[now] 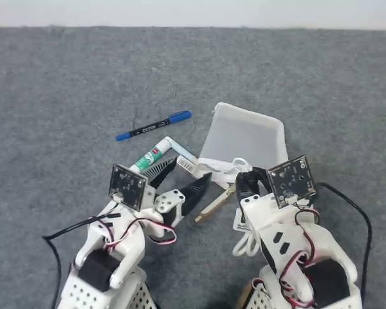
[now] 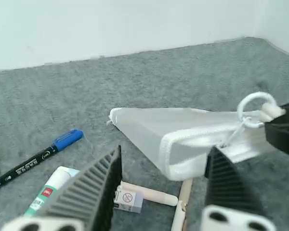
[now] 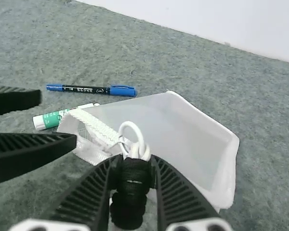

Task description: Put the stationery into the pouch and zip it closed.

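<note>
The pouch point(image 1: 244, 138) lies right of centre in the high view, its mouth toward 7 o'clock. It looks light, thin and floppy, so I judge the stitched zipper rim the place to hold it, not the slack wall. At its 6 o'clock the right gripper point(image 3: 130, 166) is pinched tight on the pull ring point(image 3: 131, 132). At 8 o'clock the left gripper point(image 2: 161, 178) gapes wide, holding nothing. The blue marker point(image 1: 153, 126) lies at 9 o'clock, with the green-and-white tube point(image 1: 153, 154) beside it.
</note>
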Available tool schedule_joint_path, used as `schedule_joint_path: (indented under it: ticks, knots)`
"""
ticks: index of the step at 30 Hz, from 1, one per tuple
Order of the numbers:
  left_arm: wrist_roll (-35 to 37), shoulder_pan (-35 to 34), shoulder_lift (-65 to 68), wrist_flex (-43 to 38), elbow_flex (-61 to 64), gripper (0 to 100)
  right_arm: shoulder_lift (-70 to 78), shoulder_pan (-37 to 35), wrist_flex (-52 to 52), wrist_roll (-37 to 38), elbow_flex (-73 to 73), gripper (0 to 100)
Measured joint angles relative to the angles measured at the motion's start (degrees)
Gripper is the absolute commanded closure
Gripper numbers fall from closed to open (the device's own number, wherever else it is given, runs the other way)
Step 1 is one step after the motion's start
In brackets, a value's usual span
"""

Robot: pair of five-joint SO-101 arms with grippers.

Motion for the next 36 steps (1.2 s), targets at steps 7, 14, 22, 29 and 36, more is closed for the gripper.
schedule_joint_path:
  ticks: [7,14,22,29,36]
  knots:
    - [0.0,0.0,3.7,-4.9,1.2,77,0.0,0.0,0.0,0.0,0.0,99.3]
    - [0.4,0.3,28.8,-8.3,-8.1,83,0.6,0.0,0.0,0.0,0.0,99.3]
    - [0.0,0.4,49.1,-8.4,-17.9,99,1.0,0.0,0.1,0.0,1.5,99.3]
    - [-2.3,0.4,47.6,-8.0,-18.0,99,1.0,0.0,0.1,0.0,1.5,99.3]
    - [-2.3,-0.4,44.2,-5.8,-18.0,99,1.0,0.0,0.1,0.0,1.5,99.3]
